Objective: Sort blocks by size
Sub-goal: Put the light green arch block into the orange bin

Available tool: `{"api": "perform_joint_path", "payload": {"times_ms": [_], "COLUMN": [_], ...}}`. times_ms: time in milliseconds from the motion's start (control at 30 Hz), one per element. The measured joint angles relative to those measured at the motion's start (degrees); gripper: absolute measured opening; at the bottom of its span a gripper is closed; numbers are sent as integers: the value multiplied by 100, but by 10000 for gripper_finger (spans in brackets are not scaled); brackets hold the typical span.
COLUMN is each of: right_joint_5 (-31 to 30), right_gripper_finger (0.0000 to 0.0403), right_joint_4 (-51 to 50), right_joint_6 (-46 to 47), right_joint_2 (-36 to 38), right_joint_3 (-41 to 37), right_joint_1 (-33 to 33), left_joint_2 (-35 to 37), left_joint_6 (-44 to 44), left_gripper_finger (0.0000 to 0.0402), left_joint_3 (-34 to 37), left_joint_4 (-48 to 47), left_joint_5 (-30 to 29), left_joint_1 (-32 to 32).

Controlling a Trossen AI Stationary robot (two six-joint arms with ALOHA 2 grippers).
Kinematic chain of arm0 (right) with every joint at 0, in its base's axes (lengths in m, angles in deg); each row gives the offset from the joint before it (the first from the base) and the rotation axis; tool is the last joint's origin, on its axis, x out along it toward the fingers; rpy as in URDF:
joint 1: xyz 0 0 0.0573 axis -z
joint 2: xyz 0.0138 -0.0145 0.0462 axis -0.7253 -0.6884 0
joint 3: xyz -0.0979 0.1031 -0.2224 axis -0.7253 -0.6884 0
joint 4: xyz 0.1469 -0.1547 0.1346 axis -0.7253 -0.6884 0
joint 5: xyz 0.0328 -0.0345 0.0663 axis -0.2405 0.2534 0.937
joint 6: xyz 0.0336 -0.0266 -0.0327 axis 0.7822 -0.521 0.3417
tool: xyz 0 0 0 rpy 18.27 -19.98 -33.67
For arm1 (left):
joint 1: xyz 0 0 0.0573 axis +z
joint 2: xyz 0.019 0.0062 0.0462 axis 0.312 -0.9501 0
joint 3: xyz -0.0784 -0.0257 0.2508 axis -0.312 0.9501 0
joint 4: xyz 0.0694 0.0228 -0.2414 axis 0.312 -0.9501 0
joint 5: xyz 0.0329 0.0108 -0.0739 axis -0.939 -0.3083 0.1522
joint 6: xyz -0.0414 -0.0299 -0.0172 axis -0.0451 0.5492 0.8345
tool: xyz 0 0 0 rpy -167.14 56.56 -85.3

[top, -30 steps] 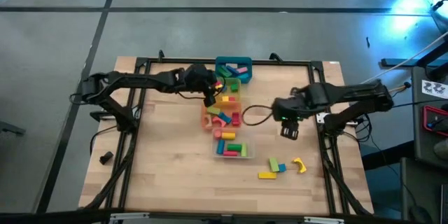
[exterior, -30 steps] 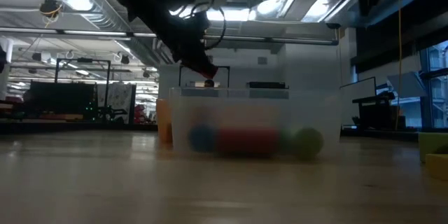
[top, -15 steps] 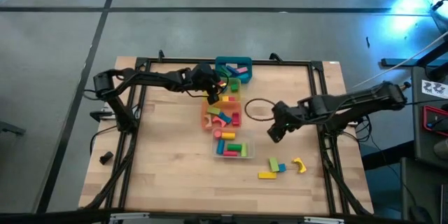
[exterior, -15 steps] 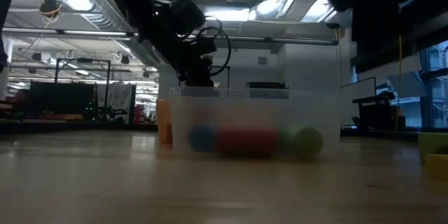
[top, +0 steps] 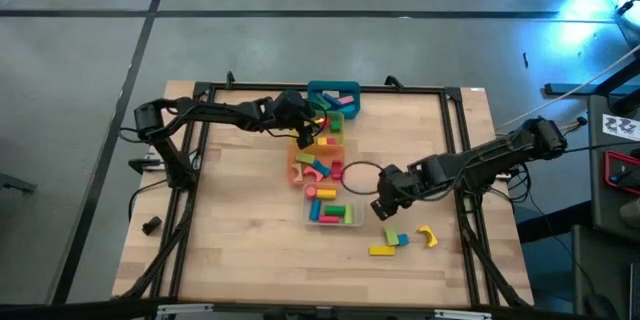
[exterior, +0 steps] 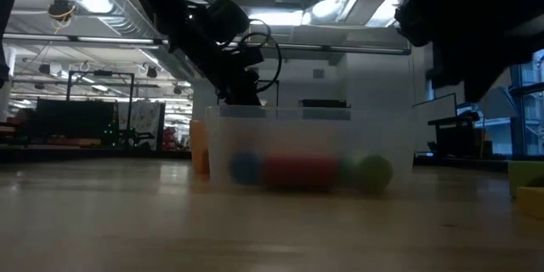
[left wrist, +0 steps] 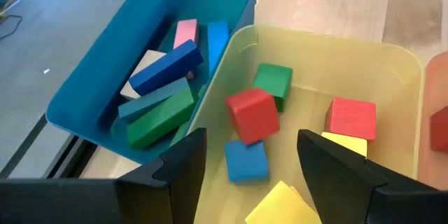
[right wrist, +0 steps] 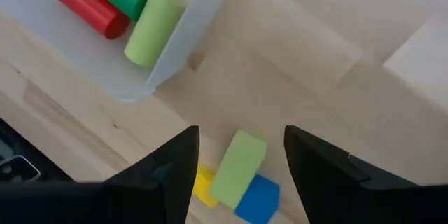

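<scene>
both grippers held open over the blocks

the left gripper (left wrist: 245, 155) is held above the yellow bin (left wrist: 392, 66), its fingers spread and empty over a red cube (left wrist: 251, 114), a green cube (left wrist: 272, 82) and a blue cube (left wrist: 246, 161). the teal bin (left wrist: 105, 77) beside it holds long bars. the right gripper (right wrist: 236, 157) is poised, fingers apart, over a light green block (right wrist: 238, 164) on the table (top: 240, 230), beside the clear bin (right wrist: 189, 35) of cylinders.

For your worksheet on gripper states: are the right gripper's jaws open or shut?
Open. In the right wrist view the right gripper has its jaws spread wide, empty, above a light green block on the table.
</scene>
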Motion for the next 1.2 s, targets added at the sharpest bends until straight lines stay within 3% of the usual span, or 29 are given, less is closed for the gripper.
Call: {"api": "perform_joint_path", "payload": {"times_ms": [200,533,800,1100,1200], "right_joint_5": [-365,-436,-886,-891,-887], "right_gripper_finger": [211,211,211,209,191], "right_joint_4": [53,95,431,583,666], "right_joint_6": [1077,2582,2632,2618,2587], "right_joint_2": [-276,-872,-1377,-1863,-1951], "right_joint_3": [0,1,2,2,2], "right_joint_1": [-617,-1599,-1738,-1730,-1730], "left_joint_2": [0,0,0,0,0], "left_joint_6": [-5,-15,-15,-15,-15], "left_gripper_finger": [210,210,210,210,210], "left_joint_3": [0,0,0,0,0], "left_joint_4": [-56,-52,-47,-47,-47], "left_joint_5": [0,0,0,0,0], "left_joint_1": [0,0,0,0,0]}}
